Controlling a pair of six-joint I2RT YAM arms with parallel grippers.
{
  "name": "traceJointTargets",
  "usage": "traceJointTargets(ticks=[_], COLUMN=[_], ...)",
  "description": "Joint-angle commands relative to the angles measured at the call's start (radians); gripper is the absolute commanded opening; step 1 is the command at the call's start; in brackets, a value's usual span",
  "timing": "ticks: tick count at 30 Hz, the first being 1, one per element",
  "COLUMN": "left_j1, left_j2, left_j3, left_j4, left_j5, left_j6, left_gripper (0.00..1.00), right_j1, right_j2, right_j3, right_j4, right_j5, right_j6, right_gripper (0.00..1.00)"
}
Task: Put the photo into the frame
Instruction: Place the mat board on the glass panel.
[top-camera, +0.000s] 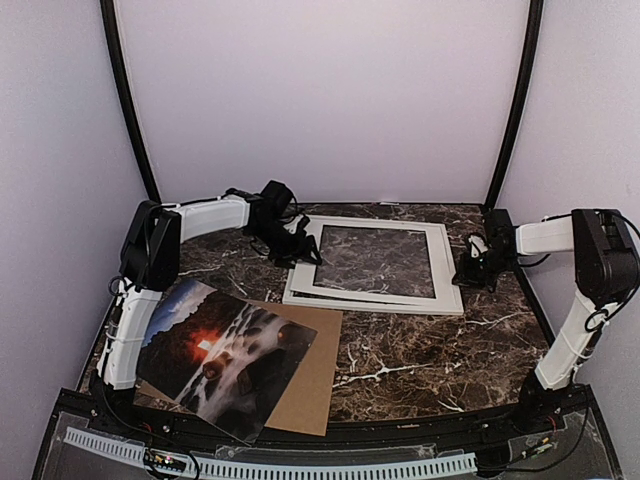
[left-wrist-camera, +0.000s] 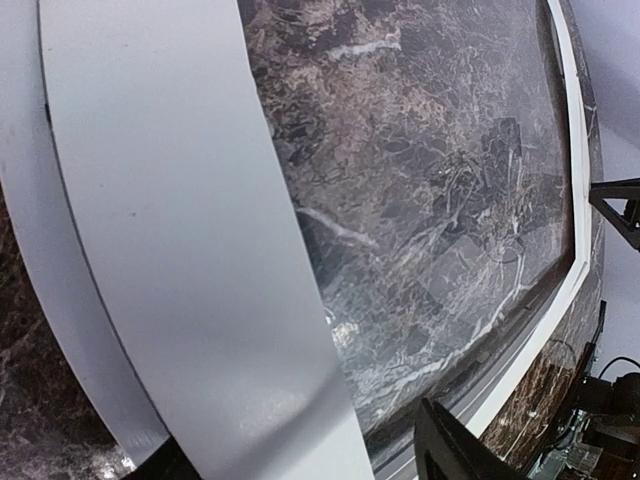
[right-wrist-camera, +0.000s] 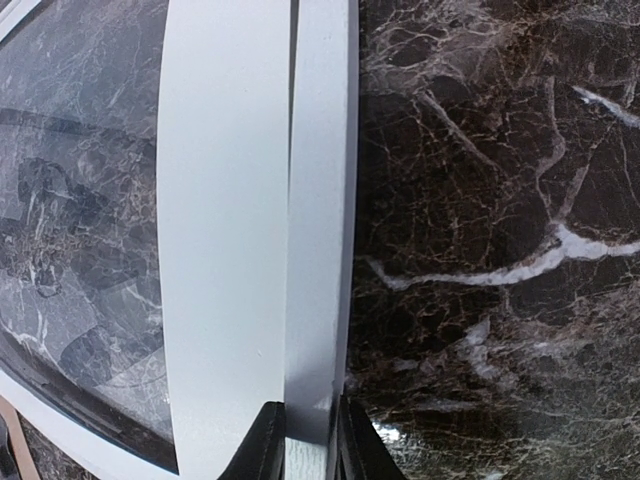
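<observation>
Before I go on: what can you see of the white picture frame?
The large white rectangular picture frame has thin raised rails around a see-through centre showing marble beneath. It lies about flat at the far middle of the dark brown marble table, a wide flat white mat just inside its right rail. The right end effector pinches that rail; the left end effector, open, sits at its left edge, contact unclear.

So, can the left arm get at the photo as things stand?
Probably yes: the photo lies uncovered atop the cardboard sheet on that arm's own side, and the left fingers stand open.
</observation>
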Motion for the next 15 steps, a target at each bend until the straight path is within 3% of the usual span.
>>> traceJointTargets(ticks=[1,15], left_j1=[0.007,0.007], left_j2=[-0.070,-0.107], left_j3=[-0.025,-0.011], left_j4=[-0.047,-0.050], left_j5=[-0.076,-0.187], left_j6=[0.005,0.034], left_gripper=[0.68,0.72], right_j1=[0.004,0.004], right_j2=[0.022,0.017], right_j3=[-0.024,-0.024], right_j4=[0.004,0.008], right_j5=[0.013,0.000], right_j6=[-0.004,-0.002], right_gripper=[0.18,0.22])
